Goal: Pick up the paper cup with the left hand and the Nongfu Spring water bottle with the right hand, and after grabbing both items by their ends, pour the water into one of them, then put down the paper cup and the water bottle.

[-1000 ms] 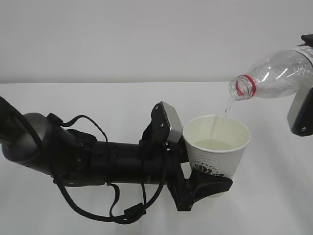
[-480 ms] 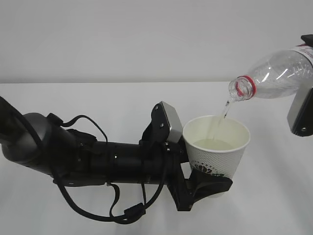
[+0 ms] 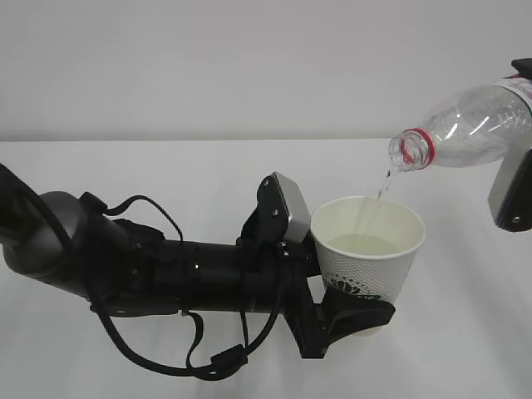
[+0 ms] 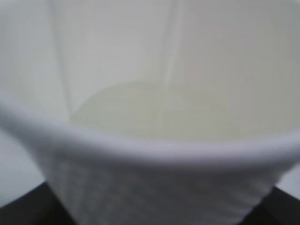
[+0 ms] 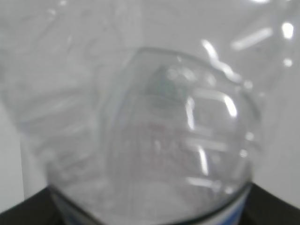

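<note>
while the left hand [image 3: 353, 314] grips the upright paper cup [image 3: 369, 243] low down, the right hand [image 3: 514, 187] holds the nongfu spring water bottle [image 3: 470, 126] lying sideways, mouth tipped down-left, dribbling water [image 3: 384, 184] into it.

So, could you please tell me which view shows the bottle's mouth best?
The exterior view: the water bottle tilts, its red-ringed mouth above the paper cup. The right wrist view shows blurred plastic; the left wrist view shows none.

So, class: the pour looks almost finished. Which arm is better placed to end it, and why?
The right. Its claw holds the tilted water bottle, whose mouth hangs above the paper cup, so tipping it upright stops the thin stream. The left claw only steadies the cup from below.
</note>
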